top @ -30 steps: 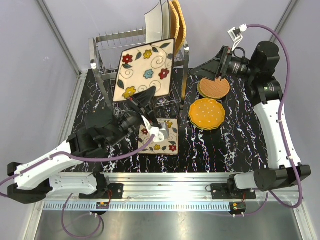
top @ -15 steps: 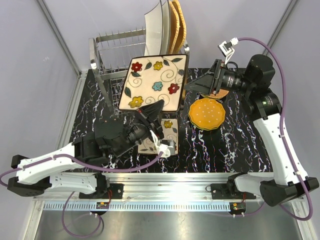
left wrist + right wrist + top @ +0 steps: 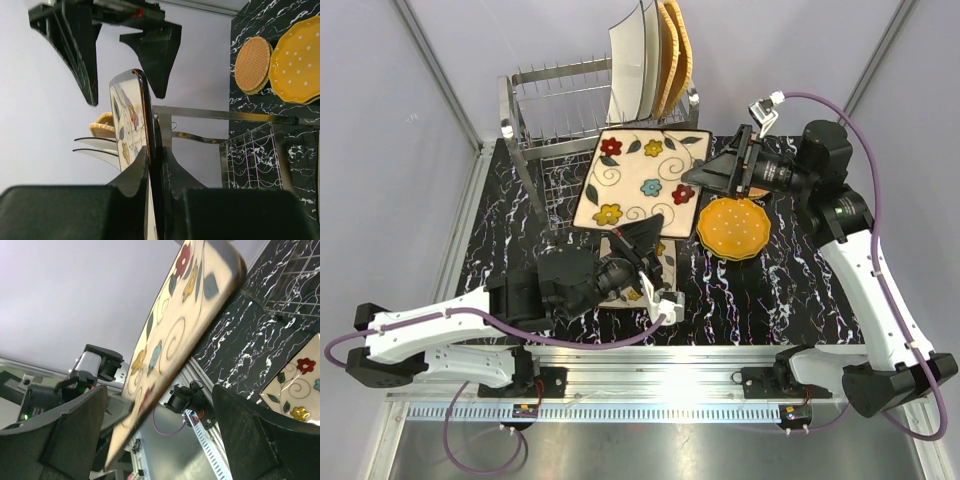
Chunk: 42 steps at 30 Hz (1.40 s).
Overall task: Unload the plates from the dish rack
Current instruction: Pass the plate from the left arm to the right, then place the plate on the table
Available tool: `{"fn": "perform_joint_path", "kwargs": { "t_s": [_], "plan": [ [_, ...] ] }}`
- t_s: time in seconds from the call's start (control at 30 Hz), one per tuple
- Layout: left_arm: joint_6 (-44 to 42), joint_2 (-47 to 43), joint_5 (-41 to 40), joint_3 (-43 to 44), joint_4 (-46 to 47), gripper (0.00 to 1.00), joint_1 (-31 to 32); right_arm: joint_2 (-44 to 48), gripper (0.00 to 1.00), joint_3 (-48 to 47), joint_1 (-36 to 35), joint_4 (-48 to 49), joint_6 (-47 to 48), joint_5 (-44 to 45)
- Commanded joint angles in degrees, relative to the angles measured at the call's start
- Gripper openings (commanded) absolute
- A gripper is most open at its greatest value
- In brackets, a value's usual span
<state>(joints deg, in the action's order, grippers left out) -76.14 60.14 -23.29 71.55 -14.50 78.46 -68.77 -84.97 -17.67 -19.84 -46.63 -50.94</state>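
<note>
1. The square cream floral plate (image 3: 645, 178) is held in the air just in front of the dish rack (image 3: 560, 110), above the black marbled tabletop (image 3: 790, 280).
2. Its near edge is pinched in the left gripper (image 3: 153, 159), the jaws drawn narrow on the rim. In the left wrist view the plate is seen edge-on between them.
3. The right gripper (image 3: 700, 172) is placed at the plate's right edge with its jaws spread wide, one on each face. No contact can be made out.
4. The plate is judged stiff, glazed and slippery, heavy for a one-edge pinch and easily chipped. It is best held well in over the rim, with pads flat on both faces, so that it cannot swing or slide.
5. White plates (image 3: 628, 62) and woven plates (image 3: 675, 50) stand upright at the right end of the rack's top tier, not yet unloaded.
6. An orange scalloped plate (image 3: 734, 227) lies on the tabletop just right of the held plate, with a round woven plate (image 3: 253, 64) beyond it. A second floral plate (image 3: 300, 387) lies under the left gripper.
7. Bare tabletop is seen toward the near right. Care is called for at the rack's steel frame behind the held plate, and at the scalloped plate's rim just beside its lower corner.
</note>
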Motion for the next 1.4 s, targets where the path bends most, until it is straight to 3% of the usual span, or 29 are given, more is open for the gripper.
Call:
{"fn": "perform_joint_path", "kwargs": {
  "t_s": [0.0,0.13,0.37,0.4,0.47,0.5,0.63,0.77,0.9,0.93,1.27,1.37],
  "plan": [
    [-4.8,-0.3,-2.8,1.0,12.6,0.0,1.2,-1.0,0.92,0.2,-1.3,0.5,-4.2,2.8],
    [-4.8,0.5,-3.9,0.8,12.6,0.0,2.1,-2.2,0.87,-0.3,-2.6,-0.3,-5.2,4.1],
    [-5.1,1.6,-5.2,0.6,13.4,0.0,2.5,-3.2,0.59,0.1,-3.0,-2.8,-6.0,5.2],
    [-5.1,1.7,-5.4,0.5,13.5,0.0,2.5,-3.2,0.42,0.2,-3.1,-2.8,-6.2,5.2],
    [-4.8,1.8,-5.5,0.3,13.8,0.0,2.6,-3.0,0.25,0.5,-3.1,-2.9,-6.4,5.3],
    [-4.7,1.9,-5.5,0.3,13.9,0.0,2.6,-2.9,0.12,0.5,-3.1,-2.8,-6.3,5.4],
    [-3.1,2.0,-5.7,-0.7,14.2,0.0,2.8,-2.5,0.0,1.3,-2.9,-1.2,-6.5,4.4],
    [0.9,2.1,-6.0,-2.0,19.3,0.07,3.5,-2.2,0.0,2.3,-1.2,0.3,-7.2,2.6],
    [7.7,1.3,-6.0,-3.2,22.5,0.34,3.9,-1.0,0.0,4.1,1.8,2.2,-7.4,0.8],
    [10.2,0.9,-6.0,-3.4,22.7,0.46,4.1,-0.8,0.0,4.6,2.5,2.3,-7.4,0.3],
    [24.3,-3.5,-6.3,-5.3,22.7,0.88,4.6,2.9,0.0,12.2,6.0,5.2,-6.6,-4.2],
    [28.7,-5.6,-7.3,-7.4,21.4,0.94,4.6,3.2,0.0,13.4,7.3,5.2,-6.6,-4.4]
  ]
}}
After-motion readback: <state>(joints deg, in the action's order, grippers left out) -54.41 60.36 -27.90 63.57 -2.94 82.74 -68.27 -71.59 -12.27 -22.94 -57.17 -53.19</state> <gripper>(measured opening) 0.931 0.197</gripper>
